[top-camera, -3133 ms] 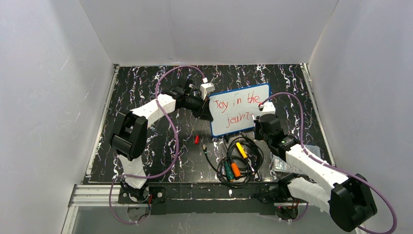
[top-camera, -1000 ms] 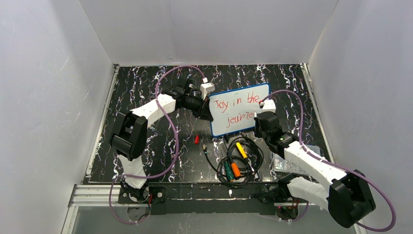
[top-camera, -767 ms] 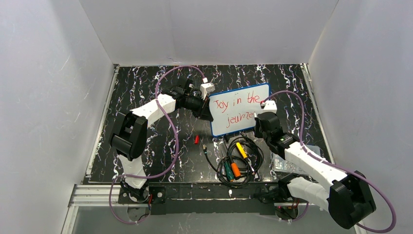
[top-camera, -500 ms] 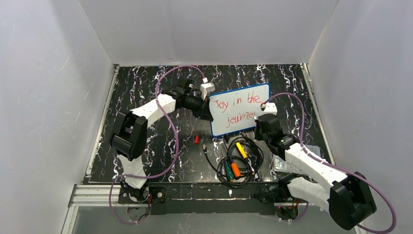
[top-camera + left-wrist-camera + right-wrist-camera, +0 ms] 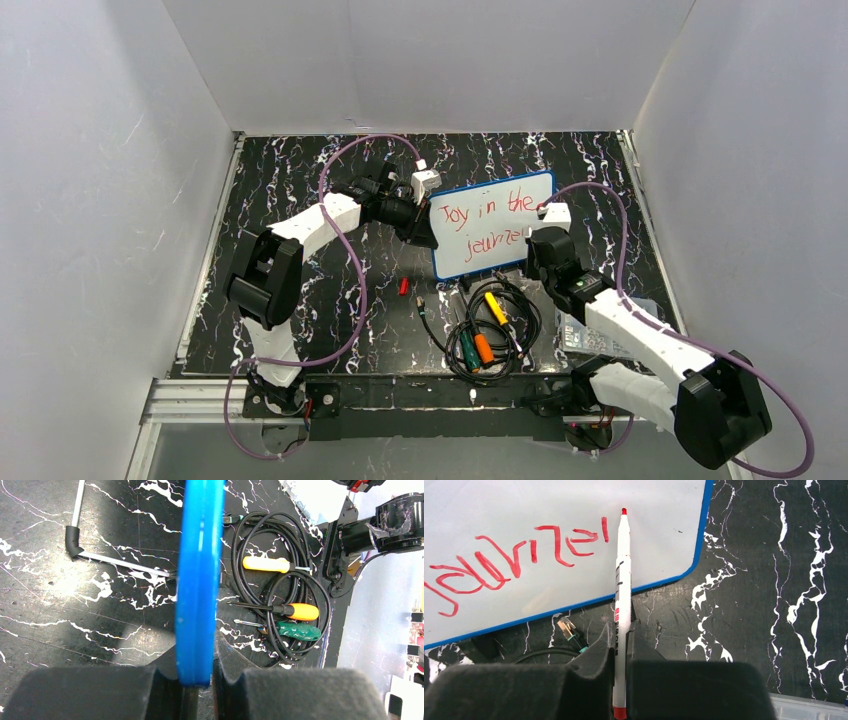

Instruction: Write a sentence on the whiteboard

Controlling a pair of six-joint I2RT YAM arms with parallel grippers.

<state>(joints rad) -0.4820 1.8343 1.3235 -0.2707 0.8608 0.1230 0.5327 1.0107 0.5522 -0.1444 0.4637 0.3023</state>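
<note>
The whiteboard [image 5: 478, 262], white with a blue rim, stands tilted on the black marbled table. Red lettering [image 5: 490, 212] fills two lines on it, the top one reading "Joy in the". My left gripper [image 5: 428, 228] is shut on the board's left edge; the blue rim [image 5: 197, 580] sits clamped between the foam pads [image 5: 260, 695]. My right gripper [image 5: 622, 630] is shut on a white marker [image 5: 622, 580] with a red tip. That tip hovers over the white surface [image 5: 574, 500], just right of the last red stroke [image 5: 604, 529] of the lower line.
A coil of black cable [image 5: 490, 330] holding yellow, orange and green screwdrivers lies in front of the board. A small red cap [image 5: 404, 286] is left of it. A clear plastic box [image 5: 585, 335] sits by my right arm. A bent metal leg of the board's stand is nearby.
My right gripper has shifted slightly to the right along the lower line with the marker, and a new short stroke follows the last letter. The left arm has stayed still.
</note>
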